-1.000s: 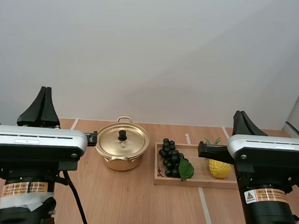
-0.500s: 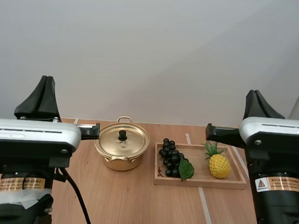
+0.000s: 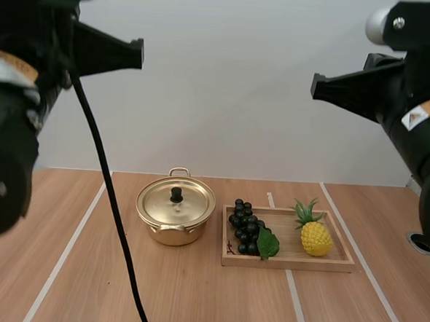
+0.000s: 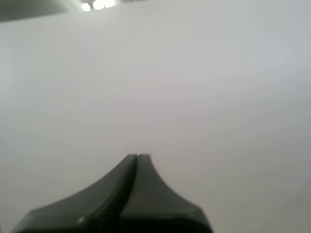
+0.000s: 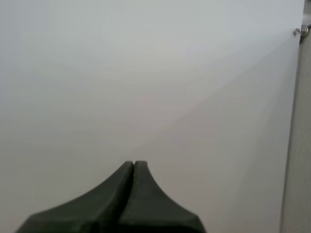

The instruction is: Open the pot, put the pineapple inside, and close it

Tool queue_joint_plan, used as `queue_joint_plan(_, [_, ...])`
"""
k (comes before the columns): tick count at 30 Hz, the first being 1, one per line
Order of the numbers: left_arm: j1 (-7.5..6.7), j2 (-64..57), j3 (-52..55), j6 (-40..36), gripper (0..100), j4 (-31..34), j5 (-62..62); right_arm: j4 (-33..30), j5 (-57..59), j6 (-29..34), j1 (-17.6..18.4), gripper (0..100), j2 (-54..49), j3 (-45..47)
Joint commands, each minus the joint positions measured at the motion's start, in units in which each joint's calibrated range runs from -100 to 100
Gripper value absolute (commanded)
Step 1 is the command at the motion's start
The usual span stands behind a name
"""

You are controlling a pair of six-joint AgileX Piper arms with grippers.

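Note:
A gold pot (image 3: 173,228) stands on the wooden table left of centre, and its lid (image 3: 187,204) with a black knob (image 3: 176,194) is on. To its right, a small yellow pineapple (image 3: 315,239) with a green crown lies at the right end of a wooden tray (image 3: 289,262). Both arms are raised high above the table, well off the pot and the tray. My left gripper (image 4: 137,156) is shut on nothing, its fingers lying together as one dark wedge before a plain white wall. In the same way my right gripper (image 5: 133,163) is shut and holds nothing.
A bunch of dark grapes (image 3: 246,227) with a green leaf (image 3: 268,243) lies at the tray's left end, between the pot and the pineapple. White lines (image 3: 69,247) run across the tabletop. A round hole (image 3: 419,242) sits near the table's right edge.
Both arms have risen from well above the near table to higher still. The pineapple, partly hidden by the right arm before, is now in full sight. Nothing on the table has moved.

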Motion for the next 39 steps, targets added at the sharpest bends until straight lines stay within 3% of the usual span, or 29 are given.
queue_joint_plan(1, [-0.33,5.8,-9.8,-0.6,0,-0.6,15.2,-0.9,10.0,-0.2,-0.3,0,5.6,-8.6])
queue_joint_plan(11, [-0.33,22.3,-37.6,-0.2,0,-1.1,55.5,-4.5,44.9,-0.2,-0.3,0,24.2,-33.9])
queue_joint_plan(18, [-0.33,35.2,-49.6,6.4,0,-8.0,91.9,-5.3,72.6,-0.2,-0.3,0,33.0,-42.5])
queue_joint_plan(25, [-0.33,44.3,-48.5,8.2,0,-12.0,91.9,-5.3,84.3,-0.2,-0.3,0,38.3,-42.1])
queue_joint_plan(39, [-0.45,51.8,-38.1,21.4,0,-18.1,91.9,-8.2,84.3,-0.2,-0.3,0,45.2,-41.3])
